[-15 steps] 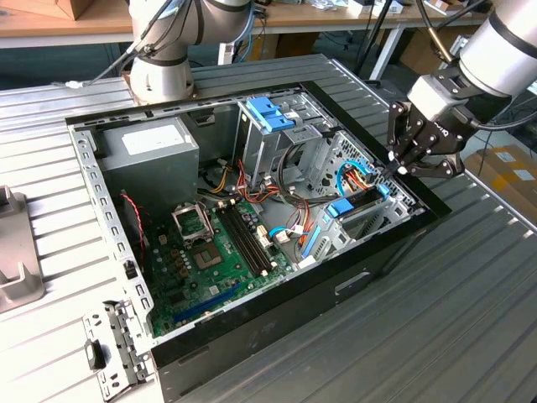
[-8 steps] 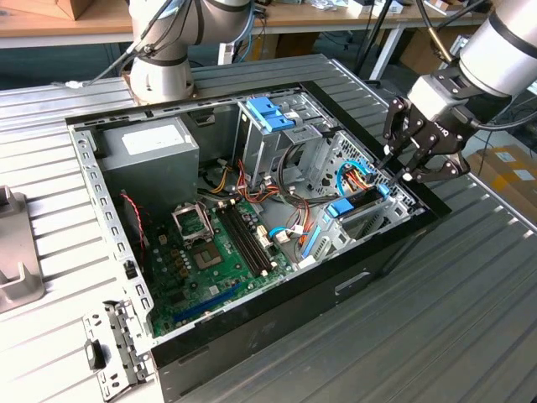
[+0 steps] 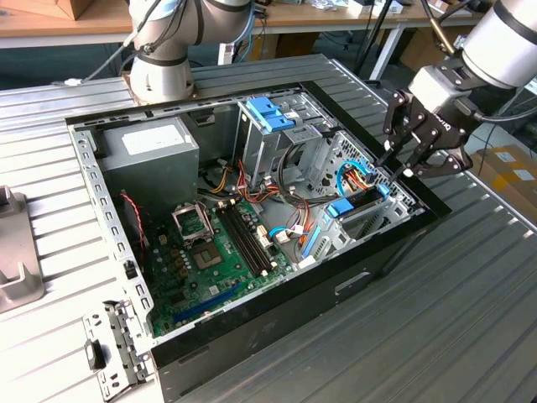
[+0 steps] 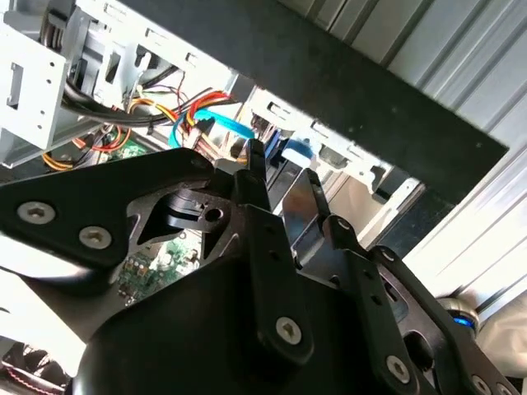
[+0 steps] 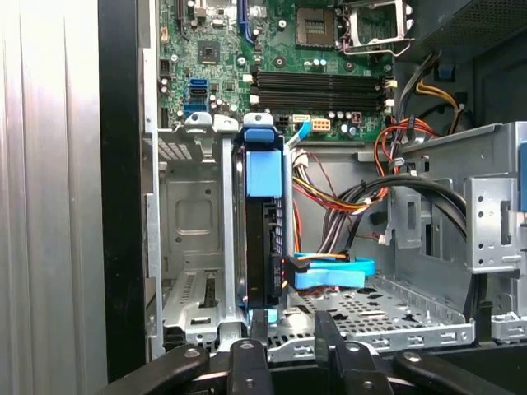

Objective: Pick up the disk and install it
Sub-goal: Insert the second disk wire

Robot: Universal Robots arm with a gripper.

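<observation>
The gripper (image 3: 393, 164) is seen with its fingers (image 5: 328, 346) spread open and nothing held, just above the computer case (image 3: 277, 323) at the exterior view's right. The disk (image 5: 262, 239), apparently already seated, stands on edge in its metal bay (image 5: 191, 247), beside the cables (image 5: 329, 270).

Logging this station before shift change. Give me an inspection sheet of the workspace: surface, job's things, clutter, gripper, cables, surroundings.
Surface: ribbed grey metal table carrying an open computer case.
Job's things: the disk stands on edge in the drive cage, blue bracket on top.
Clutter: loose metal bracket on the table by the case corner.
Gripper: gripper hangs over the drive cage end of the case, holding nothing.
Cables: blue data cable at the disk's side; red, yellow and black wire bundle nearby.
Surroundings: wooden benches behind.
</observation>
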